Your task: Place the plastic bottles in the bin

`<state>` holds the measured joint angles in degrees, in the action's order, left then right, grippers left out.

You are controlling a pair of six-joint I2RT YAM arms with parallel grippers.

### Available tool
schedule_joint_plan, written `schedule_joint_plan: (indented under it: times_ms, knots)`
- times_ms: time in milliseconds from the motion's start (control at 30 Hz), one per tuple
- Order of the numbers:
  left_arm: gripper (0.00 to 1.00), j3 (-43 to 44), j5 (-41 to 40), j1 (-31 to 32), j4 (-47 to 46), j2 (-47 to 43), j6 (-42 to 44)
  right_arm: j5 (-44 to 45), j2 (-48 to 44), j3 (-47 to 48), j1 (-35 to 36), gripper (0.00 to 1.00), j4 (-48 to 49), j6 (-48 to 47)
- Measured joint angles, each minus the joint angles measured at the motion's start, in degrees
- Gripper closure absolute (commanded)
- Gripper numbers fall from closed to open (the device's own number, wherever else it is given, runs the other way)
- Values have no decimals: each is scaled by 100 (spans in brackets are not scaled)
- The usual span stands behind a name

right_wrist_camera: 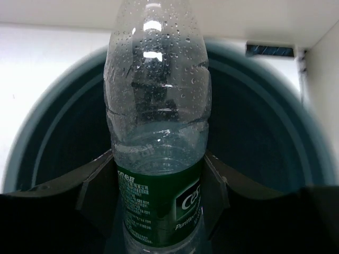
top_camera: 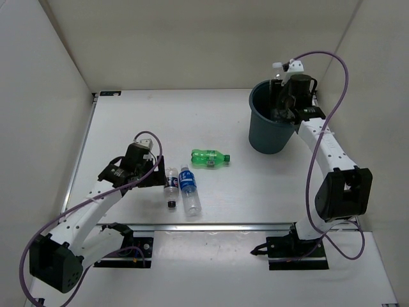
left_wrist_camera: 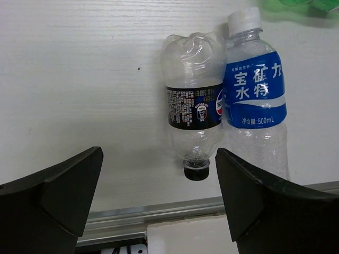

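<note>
Green-labelled bottle (right_wrist_camera: 156,95) poised over bin (top_camera: 265,137), upper right of overhead view.
Right gripper (right_wrist_camera: 159,182) clamps its label end; long axis points into the mouth.

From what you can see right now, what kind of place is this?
Probably a robot test cell: plain white walls enclose a white table, and the left arm and right arm are bolted at its near edge. A teal bin stands on it.
</note>
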<state>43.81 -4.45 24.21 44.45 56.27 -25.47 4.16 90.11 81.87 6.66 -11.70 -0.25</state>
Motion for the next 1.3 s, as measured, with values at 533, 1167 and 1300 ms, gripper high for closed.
schedule_joint_plan:
  times_ms: [533,1167,1300]
  knots:
    - [1,-306,249,249,-422,203,7,48,-560,-367,146,1,-11,227]
    - [38,-540,238,560,-1679,1786,-166,136,-3274,-1541,730,1,-1003,695]
    - [48,-608,361,538,-1921,1775,-153,140,-3438,-1827,964,1,-1403,828]
